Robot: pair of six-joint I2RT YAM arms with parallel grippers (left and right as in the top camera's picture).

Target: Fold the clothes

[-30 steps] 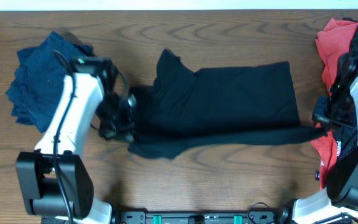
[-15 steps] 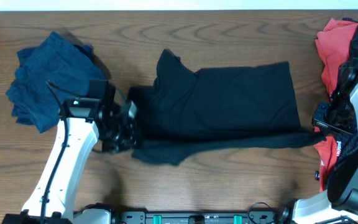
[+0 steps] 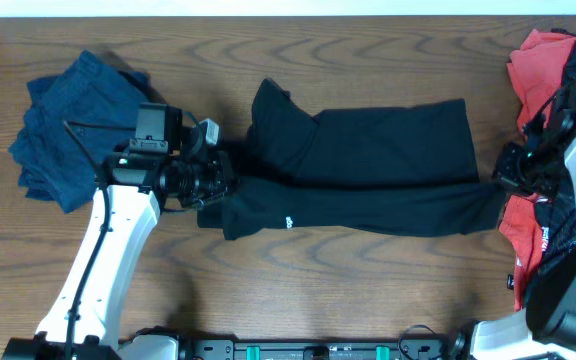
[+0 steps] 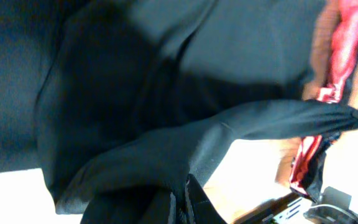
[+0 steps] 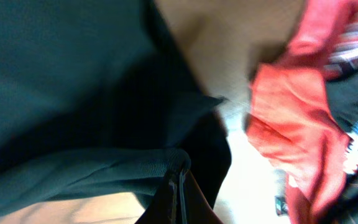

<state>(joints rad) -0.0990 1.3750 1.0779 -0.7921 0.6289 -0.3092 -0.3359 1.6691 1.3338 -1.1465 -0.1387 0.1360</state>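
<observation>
The black shirt (image 3: 368, 165) lies spread across the table's middle, its near edge lifted and folded up over itself, a small white logo (image 3: 284, 223) showing. My left gripper (image 3: 215, 186) is shut on the shirt's left end; in the left wrist view the cloth (image 4: 166, 93) bunches at the pinched fingers (image 4: 194, 202). My right gripper (image 3: 503, 182) is shut on the shirt's right end; the right wrist view shows the hem (image 5: 104, 168) pinched at the fingertips (image 5: 178, 186). A red shirt (image 3: 533, 70) and a black printed garment (image 3: 560, 215) lie at the right edge.
A dark navy folded garment (image 3: 73, 125) lies at the far left, behind my left arm. The red garment pile (image 5: 297, 124) sits close beside my right gripper. Bare wood shows along the front (image 3: 348, 290) and back of the table.
Both grippers have carried the shirt's near edge away from the front, laying it over the body. The strip that hung toward the front now lies flatter, and the white logo shows.
</observation>
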